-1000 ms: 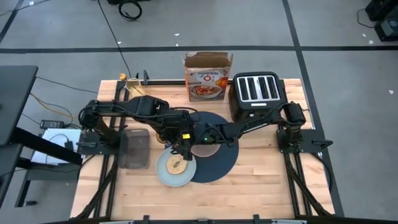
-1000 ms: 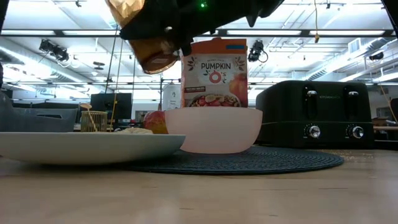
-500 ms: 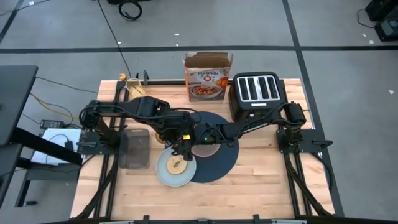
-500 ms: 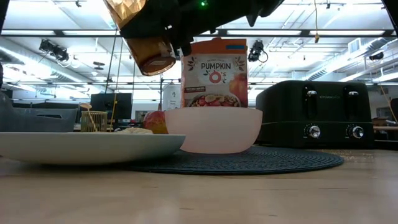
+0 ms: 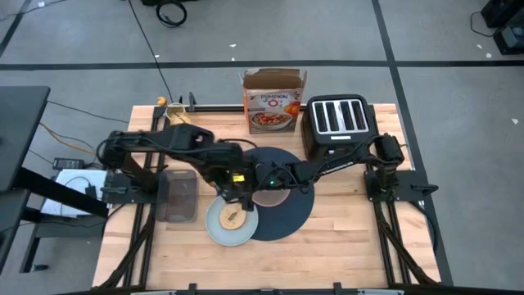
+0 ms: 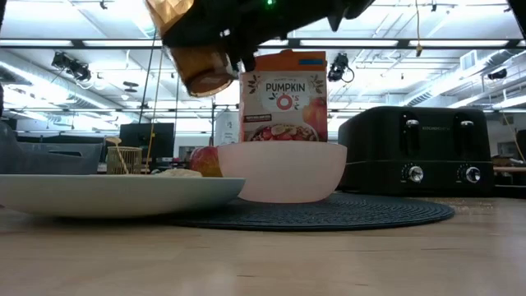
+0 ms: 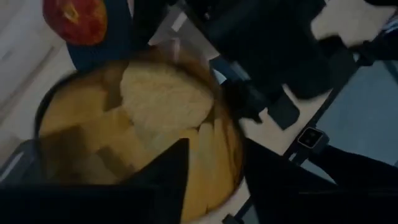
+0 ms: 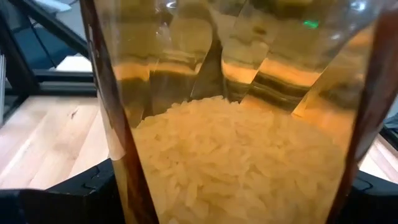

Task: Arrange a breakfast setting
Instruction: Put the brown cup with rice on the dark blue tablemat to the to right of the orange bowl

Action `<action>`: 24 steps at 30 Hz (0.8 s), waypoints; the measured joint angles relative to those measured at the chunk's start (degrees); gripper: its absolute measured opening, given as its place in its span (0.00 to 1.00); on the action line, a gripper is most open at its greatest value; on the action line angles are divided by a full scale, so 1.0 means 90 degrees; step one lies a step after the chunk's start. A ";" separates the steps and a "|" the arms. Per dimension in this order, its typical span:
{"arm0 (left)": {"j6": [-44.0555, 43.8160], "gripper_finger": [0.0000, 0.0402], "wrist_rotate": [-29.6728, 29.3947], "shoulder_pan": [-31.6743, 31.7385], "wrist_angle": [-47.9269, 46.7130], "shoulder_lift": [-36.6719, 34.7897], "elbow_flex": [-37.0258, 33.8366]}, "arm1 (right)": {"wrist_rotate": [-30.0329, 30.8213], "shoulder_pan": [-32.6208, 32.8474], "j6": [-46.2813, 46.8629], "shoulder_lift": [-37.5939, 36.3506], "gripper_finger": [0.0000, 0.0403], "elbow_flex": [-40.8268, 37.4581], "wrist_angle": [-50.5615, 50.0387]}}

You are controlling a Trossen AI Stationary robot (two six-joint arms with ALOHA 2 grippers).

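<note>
The amber glass [image 6: 200, 66], part full of pale grains [image 8: 236, 162], hangs tilted above the plate's far side. My right gripper [image 8: 236, 205] is shut on it, reaching in from the table's right [image 5: 250, 182]. My left gripper [image 7: 93, 171] stands open over the glass's mouth, one finger [image 7: 168, 177] inside the rim and one outside. The pale-blue plate [image 5: 214, 229] with bread [image 5: 233, 218] overlaps the left edge of the round dark-blue placemat [image 5: 295, 215]. On the mat stand the pinkish bowl [image 6: 282, 171] and the red apple [image 7: 74, 18]. My right gripper pinches the glass by its side walls [image 8: 109, 155] between its two fingers, coming nearly level from the table's right. The glass is lifted clear of the table and tilted. My left gripper straddles the rim [image 7: 217, 106] from above; whether it touches I cannot tell.
An orange-and-white cereal box [image 5: 273, 102] and a black toaster [image 5: 337, 123] stand along the far edge. A grey container [image 5: 178, 195] lies left of the plate, and a small wooden holder [image 5: 174, 111] sits at the far left. Bare wood [image 5: 344, 246] shows near the front edge.
My left arm has lifted a little above the glass. The glass stays in the air at about the same place, still tilted.
</note>
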 joint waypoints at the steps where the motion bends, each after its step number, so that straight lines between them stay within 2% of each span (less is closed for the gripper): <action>1: -0.0001 0.43 -0.0111 -0.0043 -0.0004 -0.0152 0.0000 | 0.0008 0.0000 0.0025 -0.0111 0.86 0.0000 -0.0138; 4: -0.0143 0.51 -0.0795 -0.0287 0.0074 -0.0674 -0.0001 | 0.0064 0.0000 0.0012 -0.0540 0.85 -0.0012 -0.0549; 7: -0.0306 0.55 -0.1954 -0.0678 0.0268 -0.1281 0.0000 | 0.0048 -0.0007 0.0027 -0.1037 0.85 -0.0293 -0.0770; 11: -0.0157 0.55 -0.3824 -0.1469 0.0885 -0.1897 0.0000 | 0.0096 0.0069 0.0204 -0.1901 0.85 -0.1009 -0.0774; 15: 0.0228 0.53 -0.5230 -0.2257 0.1501 -0.2242 0.0000 | 0.0558 0.0285 0.0438 -0.2923 0.85 -0.1977 -0.0563; 19: 0.0533 0.53 -0.6118 -0.2798 0.1808 -0.2268 0.0000 | 0.1123 0.0594 0.0837 -0.3814 0.85 -0.3247 0.0131; 24: 0.0435 0.53 -0.6484 -0.2958 0.1929 -0.2095 0.0000 | 0.1895 0.0968 0.1103 -0.4478 0.85 -0.4923 0.1646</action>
